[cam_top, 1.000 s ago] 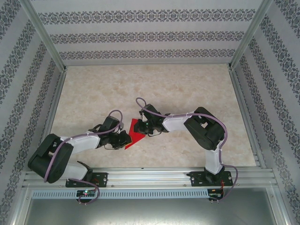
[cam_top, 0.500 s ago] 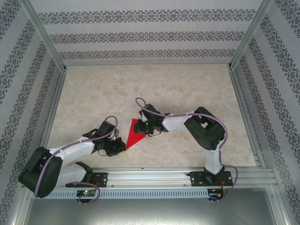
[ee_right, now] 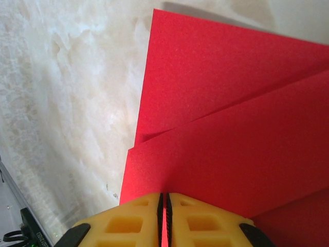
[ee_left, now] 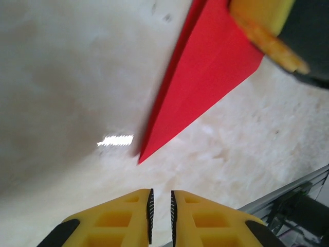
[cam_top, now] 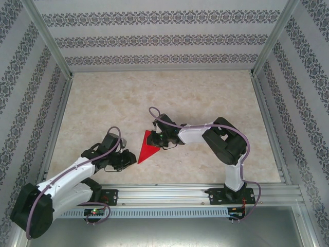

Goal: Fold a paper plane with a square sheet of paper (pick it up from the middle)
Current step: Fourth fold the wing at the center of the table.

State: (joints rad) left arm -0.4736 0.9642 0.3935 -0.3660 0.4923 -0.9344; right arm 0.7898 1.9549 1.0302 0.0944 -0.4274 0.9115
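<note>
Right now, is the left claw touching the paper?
No, bare table shows between the left claw and the paper tip.

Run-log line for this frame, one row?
red paper: folded to pointed wedge, on table | right gripper: part open, tips on paper | left gripper: part open, empty, apart from paper | stage: mid-fold

Pointed bright red folded paper (cam_top: 146, 150): right side hidden under right gripper (cam_top: 157, 141).
Its wide end: cut off, left wrist view.
</note>
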